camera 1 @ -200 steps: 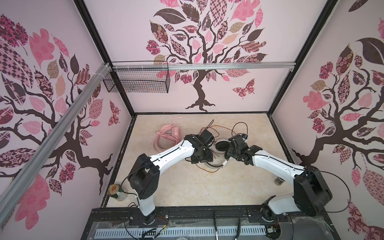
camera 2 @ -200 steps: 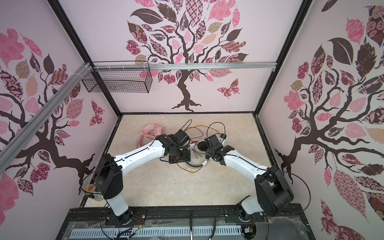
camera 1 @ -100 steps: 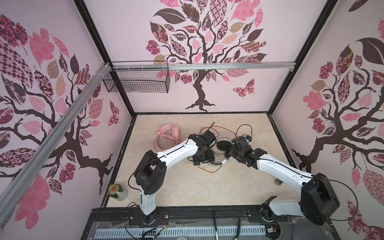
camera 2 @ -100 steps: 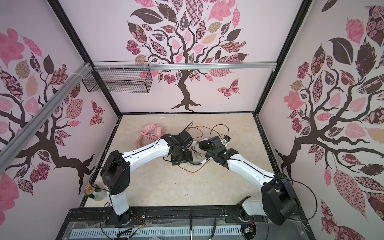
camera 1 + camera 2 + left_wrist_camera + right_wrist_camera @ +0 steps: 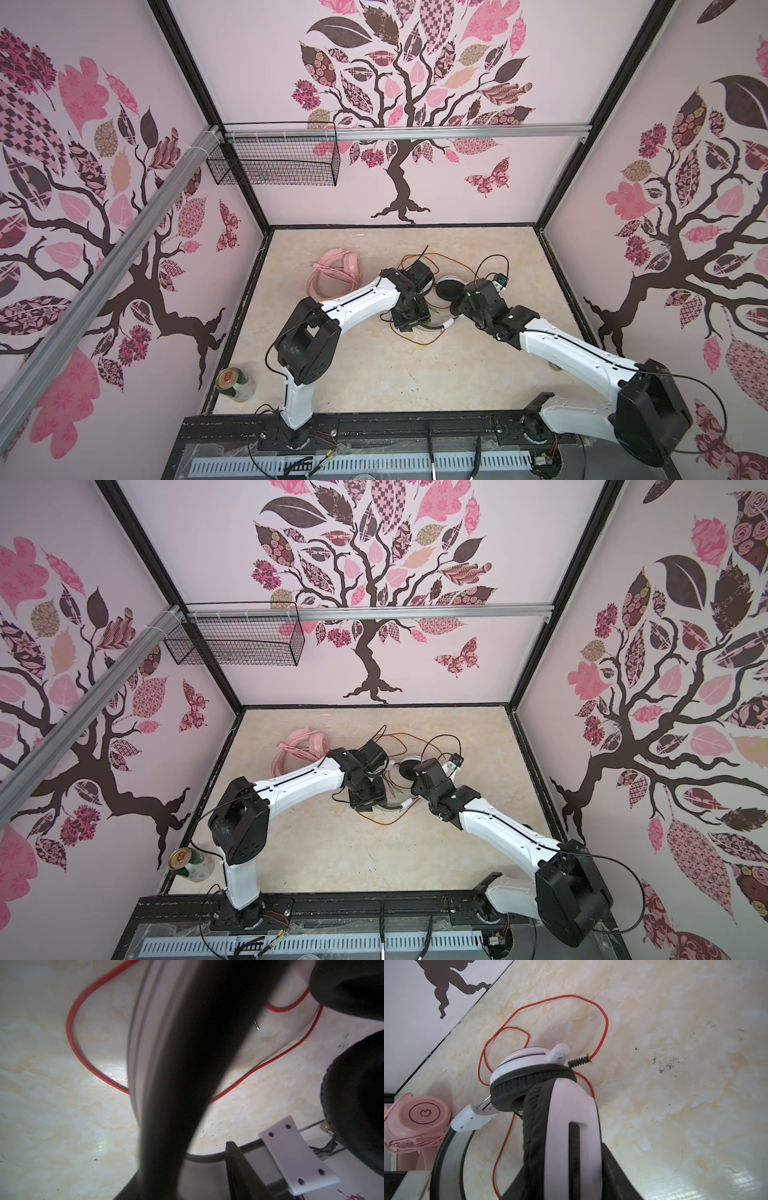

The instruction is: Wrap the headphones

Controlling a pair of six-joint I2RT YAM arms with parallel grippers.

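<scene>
Two headsets, one apparently finished. Left: the glossy pink headphones lie on the marbled table, cable gathered in coils. Centre: the left tool meets the padded band of the white-and-black headphones; its grip cannot be told. Their thin red cable sprawls unwound. Right: the right tool pinches a cushioned ear cup.
</scene>
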